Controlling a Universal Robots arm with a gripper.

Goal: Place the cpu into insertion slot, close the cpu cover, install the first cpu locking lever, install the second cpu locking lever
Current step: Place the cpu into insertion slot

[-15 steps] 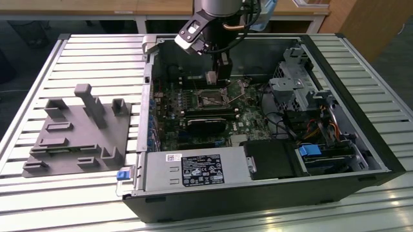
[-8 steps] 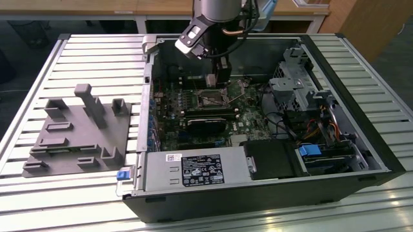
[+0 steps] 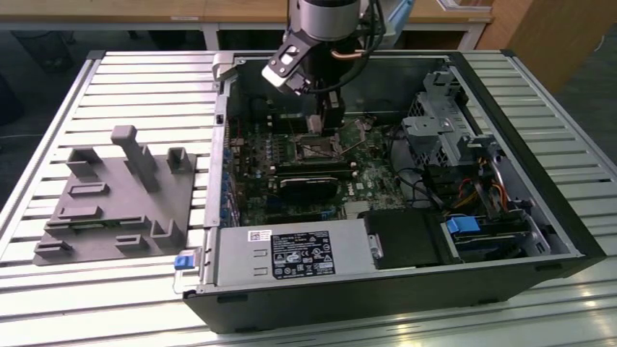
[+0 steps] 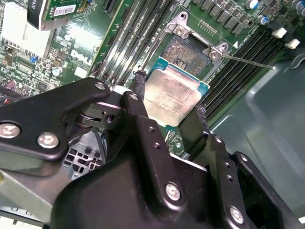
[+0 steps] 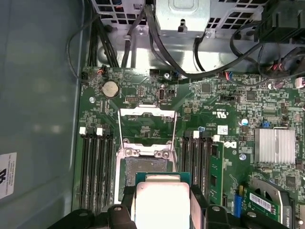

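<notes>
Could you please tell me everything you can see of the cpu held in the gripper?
The cpu is a thin square chip: a pale silver metal lid on a green board showing as a rim. The black gripper clamps it by two opposite edges with its padded fingers, face toward both wrist views. It is held near the open, silver-rimmed insertion slot, not seated.

Exterior view, clock face centred on insertion slot [image 3: 318,150]:
- gripper [image 3: 329,124] at 12, just over it
- power supply [image 3: 289,256] at 6
- drive cage [image 3: 443,123] at 3
- fixture [image 3: 115,202] at 8, outside the case [image 3: 386,307]; both on table [image 3: 144,72]

Second wrist view: cpu [image 4: 171,95] sits between 2 fingers [image 4: 139,90], touching both, near insertion slot, not in it.
</notes>
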